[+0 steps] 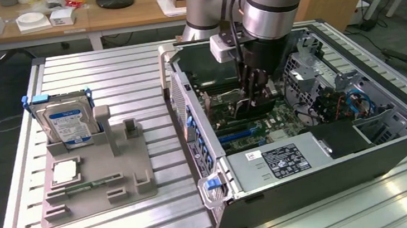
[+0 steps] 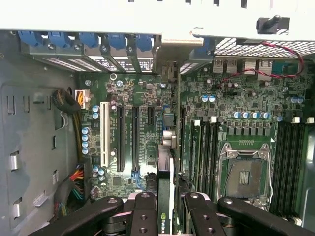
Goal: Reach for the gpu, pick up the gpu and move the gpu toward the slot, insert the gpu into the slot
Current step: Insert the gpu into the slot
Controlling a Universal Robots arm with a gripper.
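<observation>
The robot arm's gripper (image 1: 256,99) is reaching down into an open computer case (image 1: 387,155) lying on the table (image 1: 110,72). Its jaws are clamped part-way closed on the gpu (image 2: 167,196) — held edge-on just above the green motherboard (image 2: 147,93), over the slot (image 2: 173,123).

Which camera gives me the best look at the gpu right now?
The wrist view. There the gpu stands edge-on between the gripper fingers, running down toward the motherboard. In the exterior view the gpu is a dark card under the gripper, inside the computer case, partly hidden by the fingers.
</observation>
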